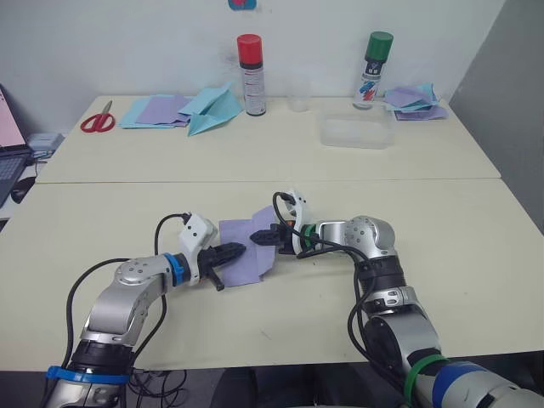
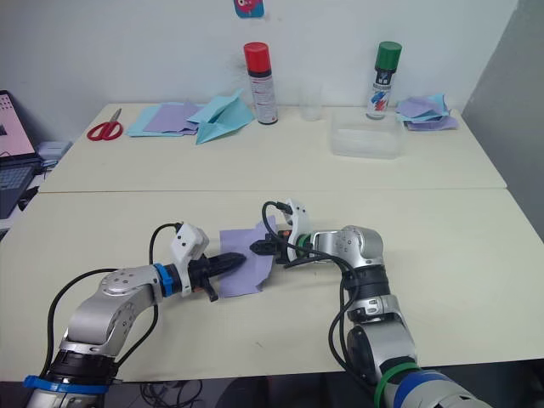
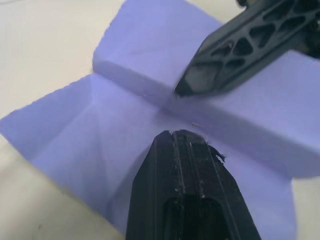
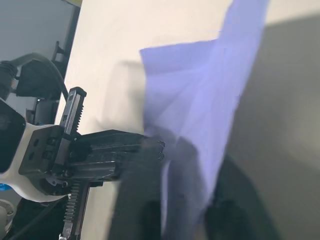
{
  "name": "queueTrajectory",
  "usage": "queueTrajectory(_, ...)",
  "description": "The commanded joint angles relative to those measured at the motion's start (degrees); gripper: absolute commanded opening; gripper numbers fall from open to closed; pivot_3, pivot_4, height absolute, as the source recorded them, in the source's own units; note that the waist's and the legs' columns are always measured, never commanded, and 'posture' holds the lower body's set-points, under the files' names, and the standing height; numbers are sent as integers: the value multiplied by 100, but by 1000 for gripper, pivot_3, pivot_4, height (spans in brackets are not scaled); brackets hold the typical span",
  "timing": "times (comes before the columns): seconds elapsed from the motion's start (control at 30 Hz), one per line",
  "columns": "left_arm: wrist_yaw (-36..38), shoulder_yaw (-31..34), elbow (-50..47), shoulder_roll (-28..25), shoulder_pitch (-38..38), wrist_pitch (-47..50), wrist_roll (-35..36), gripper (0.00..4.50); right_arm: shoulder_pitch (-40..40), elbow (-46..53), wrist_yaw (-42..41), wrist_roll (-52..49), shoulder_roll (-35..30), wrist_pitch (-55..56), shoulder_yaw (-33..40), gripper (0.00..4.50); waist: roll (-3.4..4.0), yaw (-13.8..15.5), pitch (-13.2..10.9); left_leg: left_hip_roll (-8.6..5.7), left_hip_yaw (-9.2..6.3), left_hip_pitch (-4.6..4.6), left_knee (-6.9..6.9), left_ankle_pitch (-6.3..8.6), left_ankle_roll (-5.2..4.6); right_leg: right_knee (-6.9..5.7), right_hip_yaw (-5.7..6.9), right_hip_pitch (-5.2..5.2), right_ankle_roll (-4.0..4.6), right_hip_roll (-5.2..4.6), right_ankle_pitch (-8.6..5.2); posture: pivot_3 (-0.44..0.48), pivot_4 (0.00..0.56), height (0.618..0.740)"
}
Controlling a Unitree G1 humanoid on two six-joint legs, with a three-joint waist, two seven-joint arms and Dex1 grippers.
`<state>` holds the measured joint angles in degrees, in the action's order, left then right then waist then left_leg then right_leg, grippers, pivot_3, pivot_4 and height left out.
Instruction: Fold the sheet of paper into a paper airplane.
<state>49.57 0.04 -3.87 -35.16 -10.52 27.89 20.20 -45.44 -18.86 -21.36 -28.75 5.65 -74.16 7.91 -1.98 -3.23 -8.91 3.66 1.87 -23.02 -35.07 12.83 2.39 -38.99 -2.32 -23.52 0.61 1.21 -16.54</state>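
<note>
Left hand closed, tip pressing sheet of paper, right hand closing on its raised fold

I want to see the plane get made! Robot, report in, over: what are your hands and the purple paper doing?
Left gripper shut, tip pressing the sheet of paper flat on the table. Right gripper is closing on the raised flap. Paper creased, not yet a plane. Nothing in the way.

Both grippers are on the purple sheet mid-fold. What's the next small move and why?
Probably: keep the left gripper pressing the sheet of paper flat on the table, and have the right gripper lay its raised flap down along the centre crease. The left gripper's fingers are shut on top of the sheet, and the right side of the sheet stands lifted off the table.
</note>
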Motion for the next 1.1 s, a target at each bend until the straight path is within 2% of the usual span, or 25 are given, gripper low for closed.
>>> queueTrajectory(0.03, 65, -150, -28, -56, -25, -127, -143, 0, 119, 429, -53, -253, -83, -308, 40, 31, 0, 1, 0, -1, 0, 0, 0, 0, 0, 1, -1, 0, -1, -1, -1, 0, 150, 740)
queueTrajectory(0.2, -3, -287, -70, 107, -122, -45, -167, 0, 328, 777, 85, -402, -87, -744, 163, 31, 0, 7, 0, -1, 0, 1, 0, 0, 0, -1, 0, 1, -10, -1, -6, 0, 150, 740)
queueTrajectory(0.4, 25, -554, -8, 31, -104, -20, -380, 0, 738, 1448, 234, -468, -137, -1262, 315, 31, 0, 13, 0, -1, 0, 1, 0, 0, 0, -1, -2, 2, -13, -1, -8, 0, 150, 740)
queueTrajectory(0.57, 213, -872, -23, -161, 16, 76, -543, 0, 1032, 1697, 352, -409, -244, -1266, 372, 31, -2, 14, 4, -4, 0, 6, 0, 0, 0, 0, -2, 8, -16, -2, -9, 0, 150, 740)
queueTrajectory(0.73, 312, -843, -121, -156, -59, 267, -363, 0, 1142, 1755, 362, -372, -449, -1094, 292, 31, -4, 48, 6, -13, 1, 9, 0, 0, 0, 2, 0, 14, -19, -10, -10, 0, 150, 740)
queueTrajectory(0.93, 420, -914, -209, -41, -191, 415, -238, 0, 1139, 1733, 173, -467, -721, -1086, 205, 31, -5, 129, 7, -23, 3, 9, -10, 0, 0, 5, -1, 21, -35, -19, -4, 0, 150, 740)
queueTrajectory(1.1, 389, -937, -357, 220, -347, 598, -58, 0, 1026, 1704, -360, -854, -1156, -1418, 45, 31, -5, 160, 7, -38, 3, 6, -16, 0, -1, 7, -2, 24, -45, -23, -3, 0, 150, 740)
